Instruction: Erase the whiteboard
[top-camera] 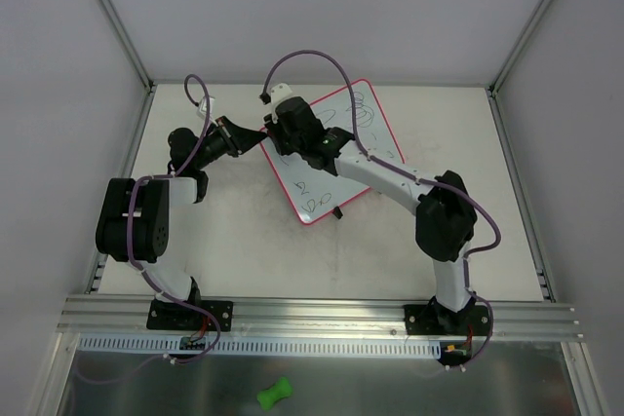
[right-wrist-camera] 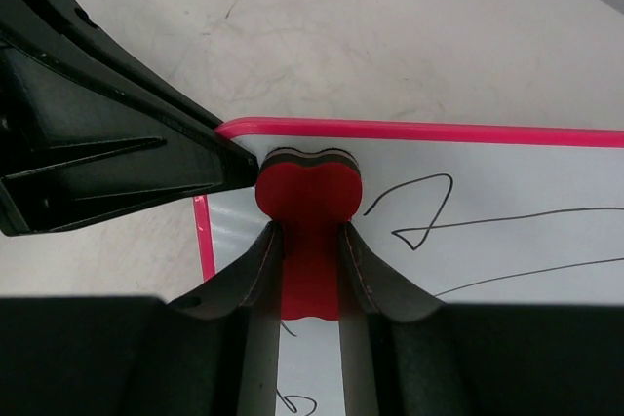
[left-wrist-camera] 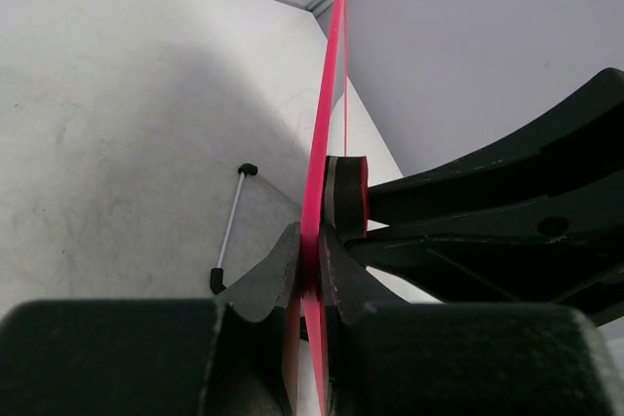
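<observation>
The whiteboard point(top-camera: 375, 133) lies tilted at the middle of the table, white with a red-pink rim and dark scribbles. My left gripper point(top-camera: 255, 139) is shut on its left corner. In the left wrist view the board point(left-wrist-camera: 327, 94) shows edge-on between my left gripper's point(left-wrist-camera: 310, 241) jaws. My right gripper point(top-camera: 281, 132) is shut on a red bone-shaped eraser point(right-wrist-camera: 307, 192), which rests on the board point(right-wrist-camera: 487, 260) near that same corner, right beside the left fingers point(right-wrist-camera: 117, 143). The eraser also shows in the left wrist view point(left-wrist-camera: 346, 197). Scribbles lie to the right of and below the eraser.
A thin white rod with black ends point(left-wrist-camera: 229, 231) lies on the table under the board. A small black foot point(top-camera: 338, 211) sticks out at the board's near edge. A green bone-shaped object point(top-camera: 275, 394) lies below the front rail. Grey walls enclose the table.
</observation>
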Robot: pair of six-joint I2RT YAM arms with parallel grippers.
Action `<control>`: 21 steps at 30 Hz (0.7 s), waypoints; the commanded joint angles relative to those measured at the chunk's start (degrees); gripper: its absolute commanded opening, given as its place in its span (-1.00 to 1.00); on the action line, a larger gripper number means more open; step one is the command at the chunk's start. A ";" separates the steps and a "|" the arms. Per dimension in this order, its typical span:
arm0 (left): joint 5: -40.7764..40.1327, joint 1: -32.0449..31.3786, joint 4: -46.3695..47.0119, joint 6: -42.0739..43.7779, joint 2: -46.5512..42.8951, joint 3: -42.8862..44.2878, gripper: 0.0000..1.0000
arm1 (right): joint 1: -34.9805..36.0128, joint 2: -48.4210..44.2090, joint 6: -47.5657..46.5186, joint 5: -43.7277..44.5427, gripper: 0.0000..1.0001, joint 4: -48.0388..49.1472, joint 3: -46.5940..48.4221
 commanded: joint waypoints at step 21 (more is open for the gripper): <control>3.11 0.40 -0.34 2.01 -2.18 1.85 -1.00 | -1.21 4.85 -1.24 14.68 -0.99 -0.07 2.06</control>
